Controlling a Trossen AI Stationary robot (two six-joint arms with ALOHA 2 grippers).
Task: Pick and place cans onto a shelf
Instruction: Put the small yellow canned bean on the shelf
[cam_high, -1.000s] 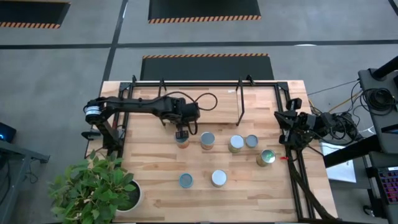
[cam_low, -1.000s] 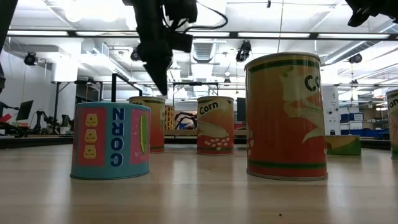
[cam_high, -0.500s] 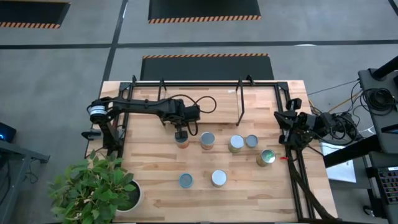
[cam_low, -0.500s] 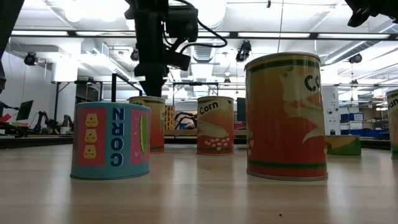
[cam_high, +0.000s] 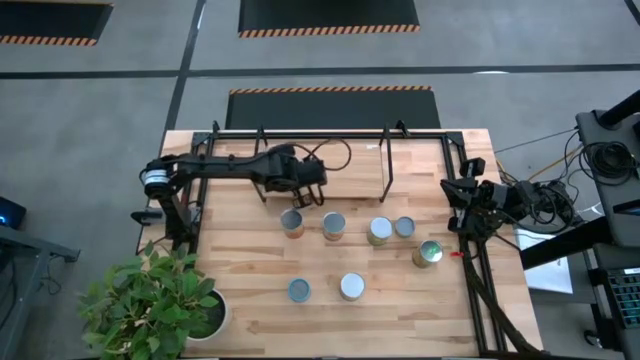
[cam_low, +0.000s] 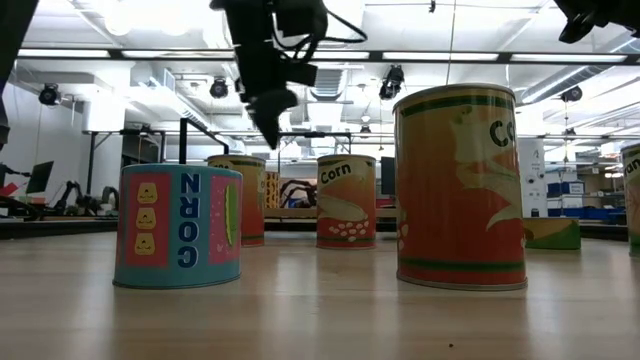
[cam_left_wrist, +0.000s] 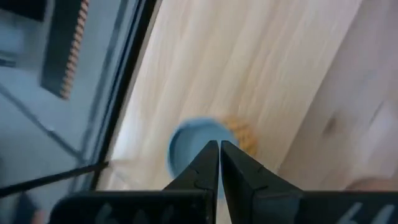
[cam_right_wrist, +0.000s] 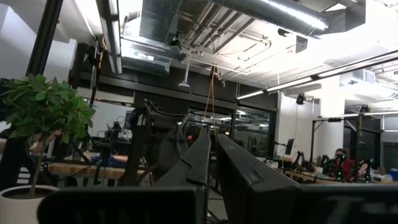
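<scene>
Several cans stand upright on the wooden table: one with a blue-grey top (cam_high: 292, 222), three to its right (cam_high: 333, 226) (cam_high: 379, 231) (cam_high: 404, 227), one near the right edge (cam_high: 428, 253), and two nearer the front (cam_high: 299, 290) (cam_high: 352, 287). The black rod shelf (cam_high: 300, 135) stands along the far edge. My left gripper (cam_high: 298, 198) is shut and empty, hanging above and just on the far side of the blue-topped can (cam_left_wrist: 193, 144); it also shows in the low view (cam_low: 270, 125). My right gripper (cam_right_wrist: 211, 144) is shut and empty at the table's right edge (cam_high: 466, 205).
A potted plant in a white pot (cam_high: 160, 300) stands at the near left corner. In the low view a blue can marked CORN (cam_low: 178, 226) and a tall orange can (cam_low: 460, 185) stand closest. A shelf upright (cam_high: 386, 165) reaches out over the table.
My left gripper has drawn back from above the blue-topped can toward the table's far edge, rising and tipping a little. The can stands where it was.
</scene>
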